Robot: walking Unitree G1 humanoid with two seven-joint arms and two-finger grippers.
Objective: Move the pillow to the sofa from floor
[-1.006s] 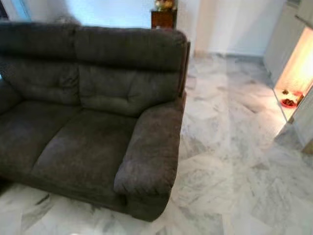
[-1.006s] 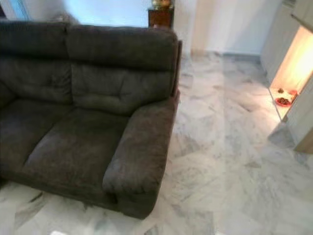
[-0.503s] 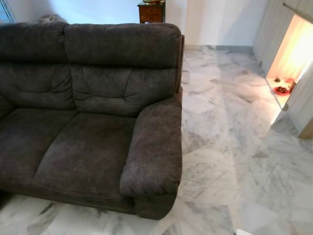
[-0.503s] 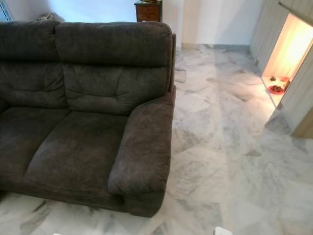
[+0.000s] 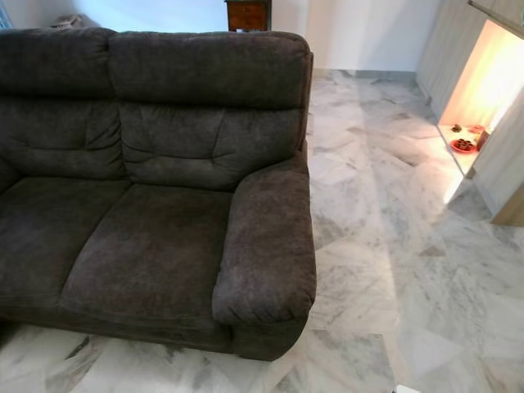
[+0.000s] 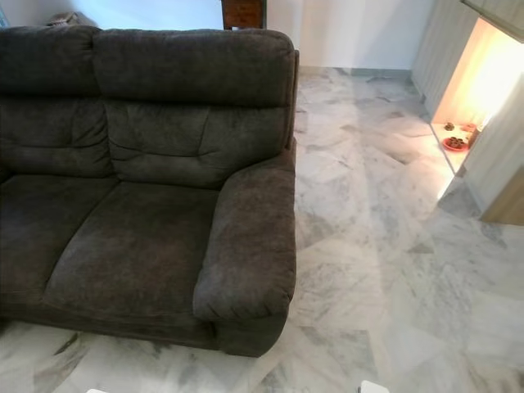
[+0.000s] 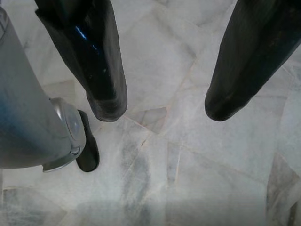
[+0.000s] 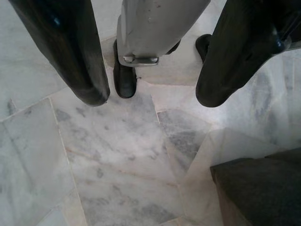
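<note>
left gripper (image 7: 162,110): two long glossy black fingers, rounded tips | right gripper (image 8: 150,101): same black pair | silver leg (image 8: 155,26), small screws | black foot (image 8: 125,80)

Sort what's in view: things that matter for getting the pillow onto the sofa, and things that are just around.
For the job:
sofa, seats bare
left tool, open, hanging above the marble floor
right tool, open, above the floor beside a dark sofa corner

Just around:
wooden cabinet behind the sofa
red dish in the lit alcove
</note>
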